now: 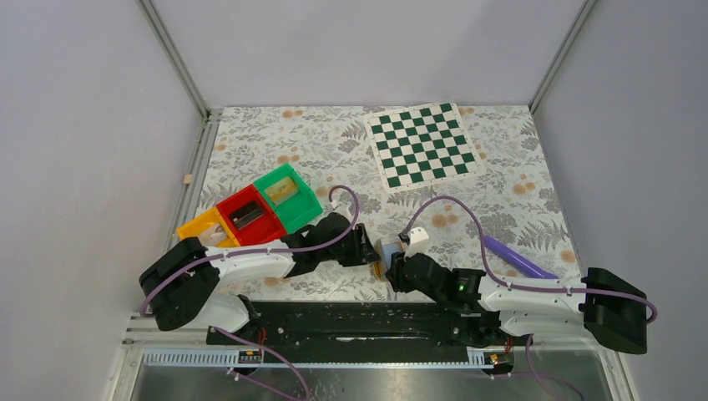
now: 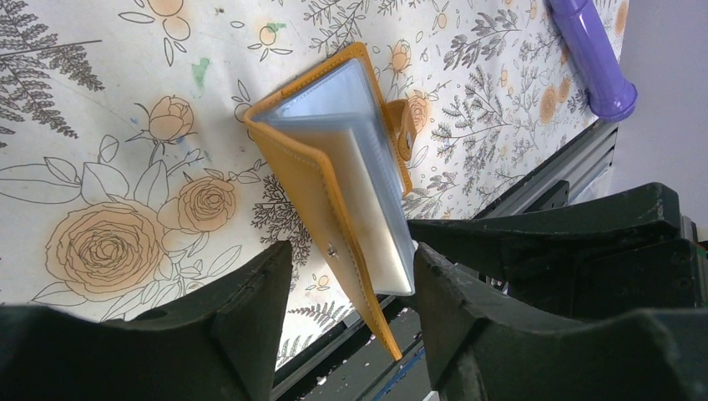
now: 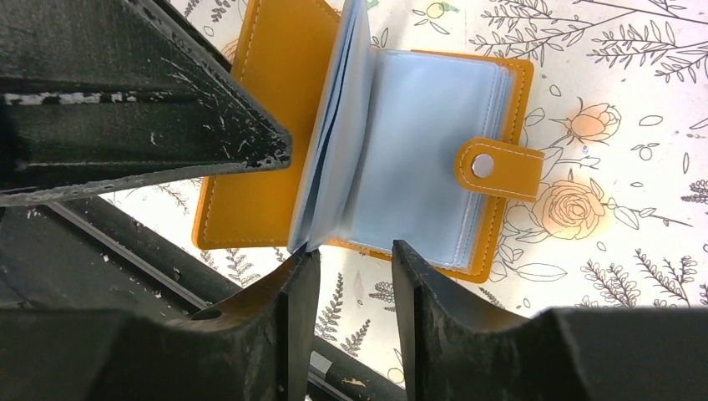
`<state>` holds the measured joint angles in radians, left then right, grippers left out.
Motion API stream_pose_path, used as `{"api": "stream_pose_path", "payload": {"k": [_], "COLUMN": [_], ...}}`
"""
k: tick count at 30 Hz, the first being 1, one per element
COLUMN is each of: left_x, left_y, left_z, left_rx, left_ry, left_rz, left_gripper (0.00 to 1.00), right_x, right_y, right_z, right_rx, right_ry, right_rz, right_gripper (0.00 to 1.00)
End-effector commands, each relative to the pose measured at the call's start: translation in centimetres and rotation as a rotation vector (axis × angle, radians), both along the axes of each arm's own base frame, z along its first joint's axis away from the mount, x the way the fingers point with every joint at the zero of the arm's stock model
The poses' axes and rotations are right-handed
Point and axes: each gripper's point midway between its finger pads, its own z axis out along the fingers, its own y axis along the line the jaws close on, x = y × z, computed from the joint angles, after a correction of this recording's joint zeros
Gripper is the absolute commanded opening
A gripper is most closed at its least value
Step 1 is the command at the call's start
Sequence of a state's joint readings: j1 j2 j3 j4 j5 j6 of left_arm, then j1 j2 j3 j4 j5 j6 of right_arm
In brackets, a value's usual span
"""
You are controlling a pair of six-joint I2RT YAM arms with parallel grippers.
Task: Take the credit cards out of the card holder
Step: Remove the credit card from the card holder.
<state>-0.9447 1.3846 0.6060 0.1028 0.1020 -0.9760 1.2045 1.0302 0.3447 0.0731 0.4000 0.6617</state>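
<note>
Top view: card holder (image 1: 382, 257) lies by the near edge of the table (image 1: 518, 167), abt the middle of that edge, right btwn the two arms.
Card holder: open. Pale see-through pockets (image 3: 417, 159) fan up like book pages. One orange cover flap looks tilted up. Snap tab (image 3: 498, 167) sticks out on one side.
Cards: can't tell if any sit in the pockets, too milky to see.
Left gripper (image 2: 351, 255): fingers (image 2: 250, 309) mid-wide, one on each side of the cover flap and pockets. One finger touches the pockets, the other has a gap to the cover. So it's around the holder, not pinching it.
Right gripper (image 3: 355, 251): fingers (image 3: 292, 301) close together but apart. Nothing btwn them, just table showing in the gap.
Key spot: in the right wrist view, the bottom corner of the standing pockets sits just past one right fingertip, a bit to the side of the gap.
Long way: the holder's fold runs straight away from the right fingers, so the pockets meet them edge-on.
Nearer arm: both v. close. Left is at the cover, right is lined up w/ the pockets.
Next move (my guess): left pins the cover, right shifts a little sideways so a pocket edge comes into its gap.
Risk: whole holder may slide if the cover isn't pinned.
Other stuff: purple tube (image 2: 593, 58) also by the near edge, well apart from the holder.
</note>
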Motion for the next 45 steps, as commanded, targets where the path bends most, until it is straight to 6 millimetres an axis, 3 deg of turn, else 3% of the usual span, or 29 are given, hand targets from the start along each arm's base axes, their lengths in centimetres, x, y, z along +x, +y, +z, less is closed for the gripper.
{"api": "stream_pose_path", "payload": {"k": [1,3,11,18,27,33,39,45], "left_x": [-0.1,-0.1,-0.2,-0.5,-0.6,-0.6,0.2,1.2], "left_y": [-0.6,-0.7,-0.6,-0.5,-0.6,0.0,1.8,2.5], "left_z": [1.3,1.3,1.2,0.8,0.8,0.6,1.2,3.9], "left_rx": [-0.06,-0.06,-0.072,-0.079,-0.08,-0.07,-0.009,-0.003], "left_ry": [-0.026,-0.024,-0.023,-0.014,-0.015,-0.015,-0.067,-0.11], "left_rz": [-0.013,-0.016,-0.013,-0.016,-0.026,-0.009,0.052,0.111], "left_gripper": [0.37,0.33,0.31,0.19,0.18,0.31,0.45,0.46], "right_x": [1.0,1.1,1.8,2.5,3.0,3.1,3.3,3.2], "right_y": [0.2,0.3,0.6,1.1,1.7,1.8,1.9,2.4], "right_z": [0.8,0.9,1.3,1.9,2.4,1.7,2.3,2.7], "right_rx": [0.026,0.023,0.027,0.022,0.016,-0.027,-0.032,-0.016], "right_ry": [-0.036,-0.038,-0.06,-0.077,-0.097,-0.096,-0.114,-0.113], "right_rz": [-0.055,-0.058,-0.088,-0.106,-0.102,-0.096,-0.09,-0.073], "right_gripper": [0.44,0.44,0.44,0.44,0.45,0.46,0.42,0.42]}}
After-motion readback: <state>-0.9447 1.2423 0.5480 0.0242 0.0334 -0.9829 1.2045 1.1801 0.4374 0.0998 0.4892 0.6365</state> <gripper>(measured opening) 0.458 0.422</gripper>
